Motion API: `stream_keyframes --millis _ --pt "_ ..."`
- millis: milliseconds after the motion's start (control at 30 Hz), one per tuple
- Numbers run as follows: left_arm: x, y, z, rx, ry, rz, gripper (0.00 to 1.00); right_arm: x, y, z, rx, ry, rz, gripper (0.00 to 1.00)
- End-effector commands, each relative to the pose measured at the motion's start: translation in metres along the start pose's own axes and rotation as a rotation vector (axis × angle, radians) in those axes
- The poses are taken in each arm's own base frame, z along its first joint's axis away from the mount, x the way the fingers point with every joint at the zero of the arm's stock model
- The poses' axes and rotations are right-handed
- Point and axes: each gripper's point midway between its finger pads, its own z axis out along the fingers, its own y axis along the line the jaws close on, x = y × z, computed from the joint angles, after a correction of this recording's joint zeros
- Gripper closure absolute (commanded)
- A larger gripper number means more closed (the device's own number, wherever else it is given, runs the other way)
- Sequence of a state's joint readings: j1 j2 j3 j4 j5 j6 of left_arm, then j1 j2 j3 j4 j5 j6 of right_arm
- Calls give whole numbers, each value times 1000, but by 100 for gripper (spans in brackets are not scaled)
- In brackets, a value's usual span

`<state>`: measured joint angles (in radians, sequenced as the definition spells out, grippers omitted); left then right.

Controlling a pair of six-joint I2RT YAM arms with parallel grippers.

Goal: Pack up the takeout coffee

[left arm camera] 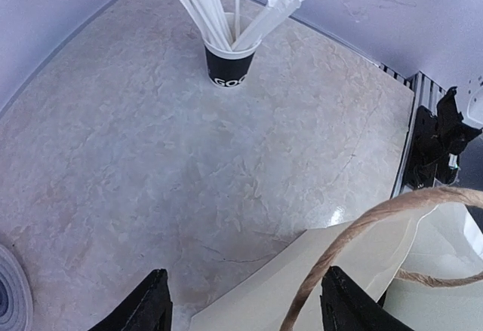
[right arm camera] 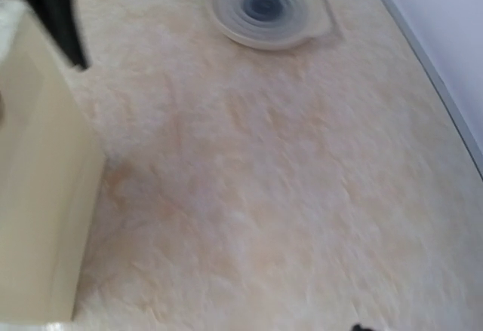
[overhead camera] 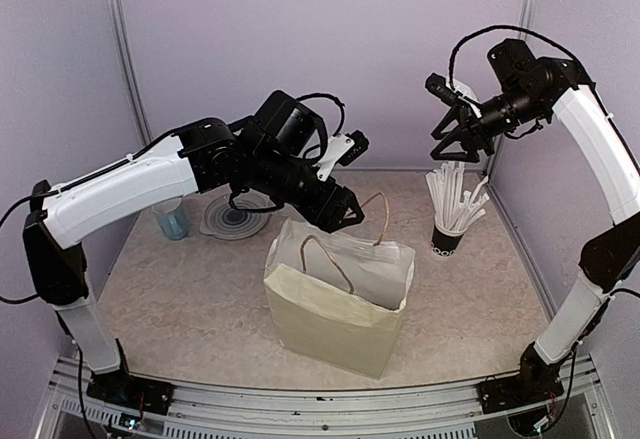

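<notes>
Looking for the takeout coffee through all three views and finding no lidded black cup: not on the table (overhead camera: 180, 309), not between any fingers. Probably down inside the paper bag (overhead camera: 330, 324), directly below the left gripper (overhead camera: 343, 211), but cannot tell, with the inside hidden. Judging such cups as light, with thin paper walls, easy to dent and easy to tip, and with a pressed-on lid able to pop off. Better to take hold around the wall just under the lid, softly, and to keep upright.

Seeing the left fingers (left arm camera: 151, 307) well apart, clamping nothing, hanging just above the bag's rim. Noting the twine handle (left arm camera: 355, 233) rising between them, close to one of them, not pinched. Finding the right gripper (overhead camera: 455, 147) high up near the back wall, with fingers seeming apart too and empty.

Minding the bag's rim: thin, soft, easy to fold inward, with two loose handles easy to catch on the way out. Placing the cup of straws (overhead camera: 447, 237) far ahead of the left fingers, well apart, and almost under the right ones. Placing the blue cup (overhead camera: 172, 221) and the clear round dish (overhead camera: 235, 219) back behind the left fingers, toward the wall. Counting on bare table beyond the bag, on the side away from both pairs of fingers, as open room for moving.
</notes>
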<state>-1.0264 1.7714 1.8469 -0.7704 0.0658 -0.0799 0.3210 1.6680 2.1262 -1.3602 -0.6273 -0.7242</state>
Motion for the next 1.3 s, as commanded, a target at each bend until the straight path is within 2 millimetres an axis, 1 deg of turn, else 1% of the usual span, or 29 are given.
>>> stream_keyframes --millis 0,67,100,133,200,267,300,333,467,600,733,833,933,1133,1267 --pt "-18 -16 4 109 -53 63 36 23 -11 -11 16 12 102 39" --pt "-20 -14 8 110 -56 62 40 29 -15 -14 20 12 123 39" --pt "-21 -12 12 105 -56 59 44 32 -16 -14 19 12 134 40" --pt "-23 -10 15 100 -59 55 51 36 -17 -14 17 15 145 40" --pt "-27 -4 17 79 -69 39 70 45 -22 -14 25 26 167 43" --pt "-31 3 16 46 -79 24 83 59 -31 -12 64 63 187 47" --pt "-32 8 16 21 -83 15 93 66 -36 -10 85 87 193 49" --pt "-33 13 14 -4 -89 4 100 74 -40 -9 98 106 197 50" --pt "-31 31 5 -73 -105 -44 100 91 -53 -7 163 156 200 51" --pt "-30 47 -8 -132 -130 -91 100 106 -64 -2 207 208 220 56" --pt "-26 58 -14 -176 -137 -120 100 116 -74 -2 239 230 249 61" --pt "-25 63 -18 -207 -143 -132 100 119 -83 -7 267 232 265 62" --pt "-24 72 -19 -243 -141 -147 100 121 -88 -6 268 227 278 62" --pt "-20 87 -26 -315 -141 -170 100 112 -90 2 216 182 280 61" --pt "-20 87 -28 -311 -147 -180 100 109 -94 10 184 157 279 60"
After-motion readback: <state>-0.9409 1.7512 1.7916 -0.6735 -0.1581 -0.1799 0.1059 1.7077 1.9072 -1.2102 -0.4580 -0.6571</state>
